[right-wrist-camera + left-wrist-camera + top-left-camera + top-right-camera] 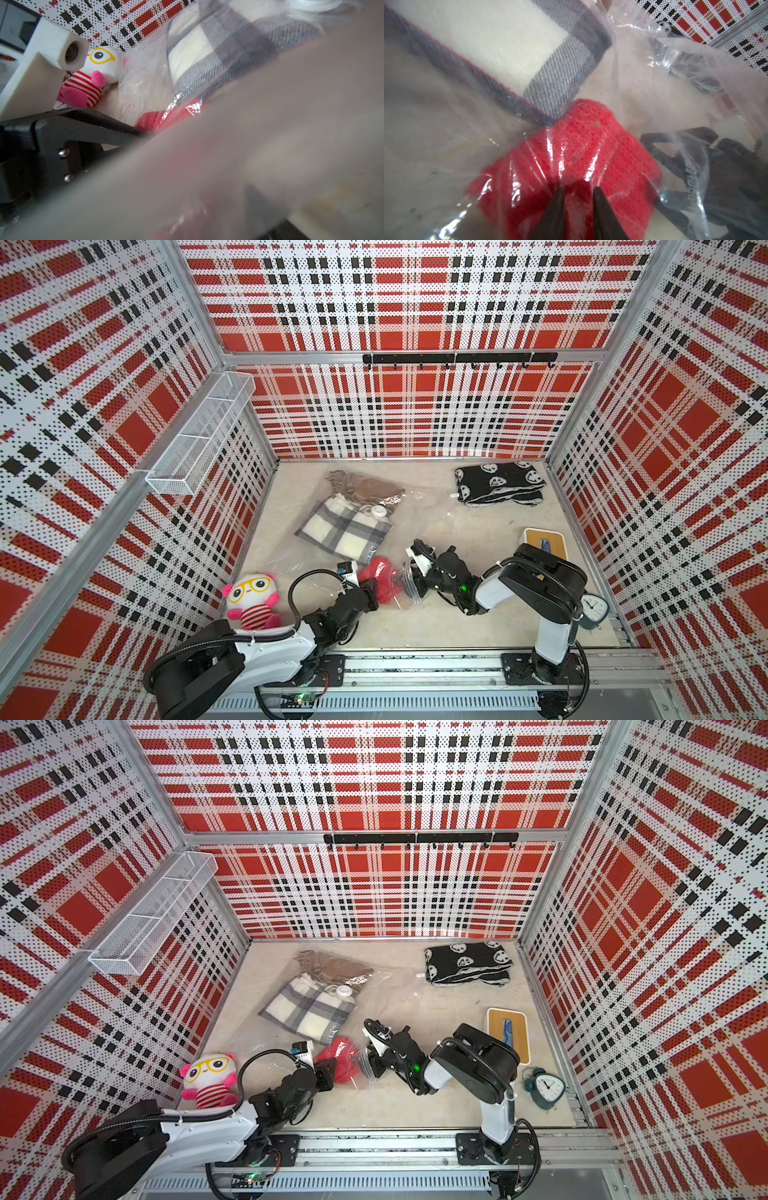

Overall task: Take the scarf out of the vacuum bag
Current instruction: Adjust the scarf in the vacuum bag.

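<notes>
Left gripper (578, 190) is squeezed down on the red knitted scarf (380, 578), with clear film puckered around its tips. Scarf's inside the big clear crinkly plastic vacuum bag (409, 514), at the bag's near corner. Right gripper (411, 583) sits at that corner's edge, blurred behind film, its jaws still wide open.

Your bag (660, 49) clear glossy crinkled plastic, your scarf (581, 145) coarse red knit, checked blanket (560, 68) soft woven cloth, table (457, 614) matt.

Left arm (270, 649) and right arm (550, 632): white shells, black joints, ribbed black cables (290, 593), green lights (462, 587); left gripper (578, 188) black, pointed.
</notes>
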{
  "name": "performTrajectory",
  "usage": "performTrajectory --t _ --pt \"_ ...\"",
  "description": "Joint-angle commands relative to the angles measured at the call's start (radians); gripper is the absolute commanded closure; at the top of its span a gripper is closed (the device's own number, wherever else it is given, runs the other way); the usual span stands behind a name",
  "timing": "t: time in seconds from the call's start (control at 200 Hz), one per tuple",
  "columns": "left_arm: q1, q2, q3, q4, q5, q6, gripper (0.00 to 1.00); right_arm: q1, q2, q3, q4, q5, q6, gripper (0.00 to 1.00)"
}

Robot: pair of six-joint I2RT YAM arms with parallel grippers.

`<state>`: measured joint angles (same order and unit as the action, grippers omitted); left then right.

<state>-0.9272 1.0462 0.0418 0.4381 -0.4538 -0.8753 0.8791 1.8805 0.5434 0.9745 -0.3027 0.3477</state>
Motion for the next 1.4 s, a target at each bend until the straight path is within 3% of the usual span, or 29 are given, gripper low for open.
performTrajectory --t 0.0,0.2,0.356,0.576,0.636,0.722,0.817,1.398 --pt "-0.025 0.000 -0.029 -0.021 0.039 -0.016 0.73 0.017 0.008 0.010 -0.024 -0.065 -0.049 0.28" --pt "-0.047 -0.002 -0.036 -0.021 0.008 -0.017 0.74 0.032 0.065 0.030 0.003 -0.120 -0.064 0.30" --pt "-0.072 0.006 -0.030 -0.021 -0.024 -0.017 0.76 0.035 0.069 0.031 -0.010 -0.137 -0.075 0.38" --pt "-0.109 0.036 -0.017 -0.023 -0.067 -0.015 0.76 0.046 0.110 0.034 0.023 -0.200 -0.087 0.66" --pt "-0.132 0.038 -0.007 -0.039 -0.100 -0.020 0.76 0.046 0.107 0.028 0.022 -0.183 -0.094 0.73" --pt "-0.139 0.040 -0.004 -0.041 -0.101 -0.025 0.76 0.046 0.104 0.027 0.011 -0.180 -0.105 0.92" --pt "-0.138 0.029 0.000 -0.044 -0.104 -0.014 0.75 0.045 0.083 0.009 0.011 -0.132 -0.120 1.00" --pt "-0.130 -0.114 0.008 -0.106 -0.130 0.035 0.70 -0.049 -0.016 -0.015 -0.071 0.019 -0.200 1.00"
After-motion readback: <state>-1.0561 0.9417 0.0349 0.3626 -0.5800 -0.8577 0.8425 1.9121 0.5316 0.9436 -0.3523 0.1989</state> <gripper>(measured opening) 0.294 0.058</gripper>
